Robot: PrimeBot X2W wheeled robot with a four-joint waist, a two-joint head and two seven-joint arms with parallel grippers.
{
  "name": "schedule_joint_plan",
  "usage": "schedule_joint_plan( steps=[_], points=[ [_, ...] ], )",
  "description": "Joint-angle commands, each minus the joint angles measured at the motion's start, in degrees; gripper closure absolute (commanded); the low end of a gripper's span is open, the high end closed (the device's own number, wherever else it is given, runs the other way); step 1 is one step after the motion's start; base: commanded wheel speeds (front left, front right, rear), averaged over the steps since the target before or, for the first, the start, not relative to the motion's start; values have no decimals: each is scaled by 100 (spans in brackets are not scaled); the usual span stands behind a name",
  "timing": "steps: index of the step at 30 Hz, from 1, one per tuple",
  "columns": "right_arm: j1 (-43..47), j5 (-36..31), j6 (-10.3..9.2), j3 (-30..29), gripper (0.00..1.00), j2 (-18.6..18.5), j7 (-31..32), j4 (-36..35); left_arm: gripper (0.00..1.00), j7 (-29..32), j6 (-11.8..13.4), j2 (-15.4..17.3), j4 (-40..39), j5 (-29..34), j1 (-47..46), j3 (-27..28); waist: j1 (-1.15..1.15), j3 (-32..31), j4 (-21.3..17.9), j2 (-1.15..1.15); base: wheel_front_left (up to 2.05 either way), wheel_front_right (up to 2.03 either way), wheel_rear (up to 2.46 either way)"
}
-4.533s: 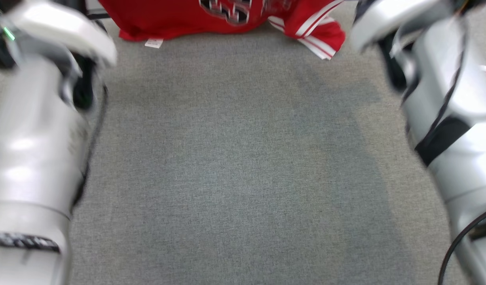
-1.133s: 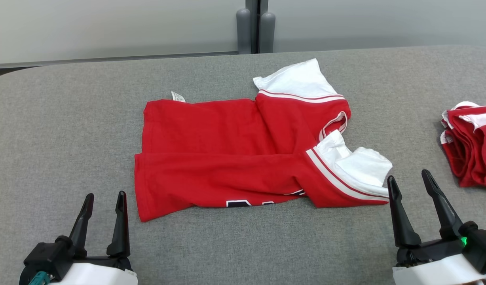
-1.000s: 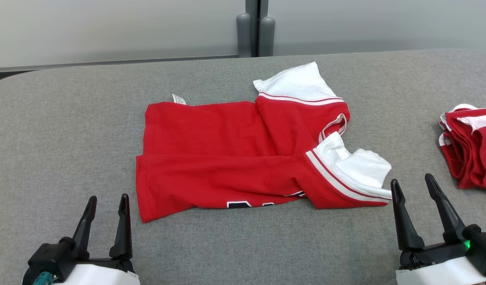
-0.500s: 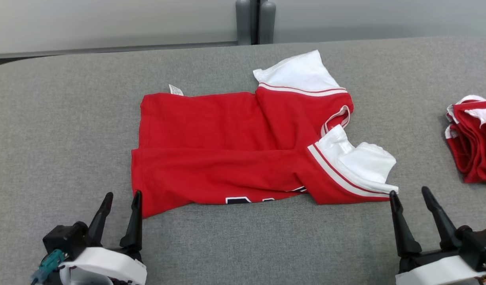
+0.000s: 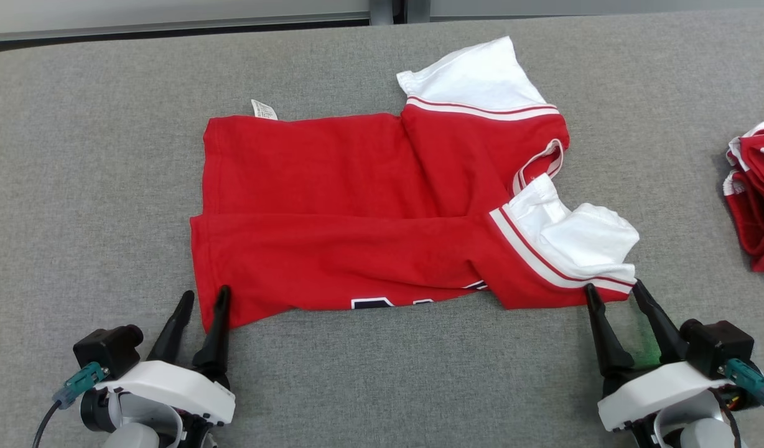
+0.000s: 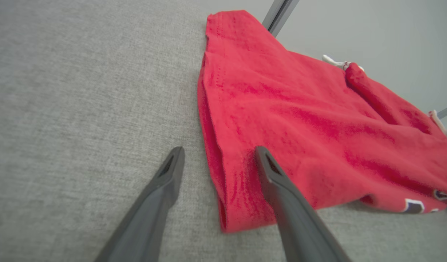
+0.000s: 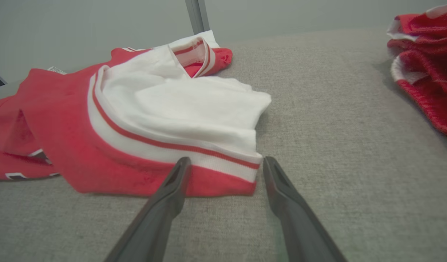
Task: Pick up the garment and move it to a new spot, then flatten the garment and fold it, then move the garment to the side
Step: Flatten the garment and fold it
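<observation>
A red jersey (image 5: 357, 211) with white sleeves lies on the grey table, folded lengthwise, its hem to the left and its collar to the right. My left gripper (image 5: 204, 298) stands open at the hem's near corner (image 6: 238, 203), one finger over the cloth, the other beside it on the table. My right gripper (image 5: 611, 292) is open too, its fingertips at the near edge of the white sleeve (image 7: 180, 109). Nothing is clamped in either gripper (image 6: 218, 154) (image 7: 227, 162).
A pile of folded red and white garments (image 5: 755, 193) lies at the table's right edge, also in the right wrist view (image 7: 423, 62). The table's far edge (image 5: 170, 28) runs along the top. Bare grey cloth surface (image 5: 407, 373) spreads in front of the jersey.
The head camera has tilted down. Both grippers have moved forward to the jersey's near edge, the left onto the hem corner, the right up to the sleeve. Both stay open.
</observation>
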Motion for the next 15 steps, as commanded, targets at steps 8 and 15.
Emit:
schedule_joint_plan(
  steps=[8, 15],
  points=[
    [-283, 331, -5, 131, 100, -153, -234, 163, 100, -190, -66, 100, -375, 29, 268, -109, 0, 160, 112, 0, 0, 0, 0],
    [146, 397, -5, -148, 100, -230, -279, -237, 100, -1, 31, 304, -1096, 35, 622, -115, 0, 39, 277, 0, 0, 0, 0]
  ],
)
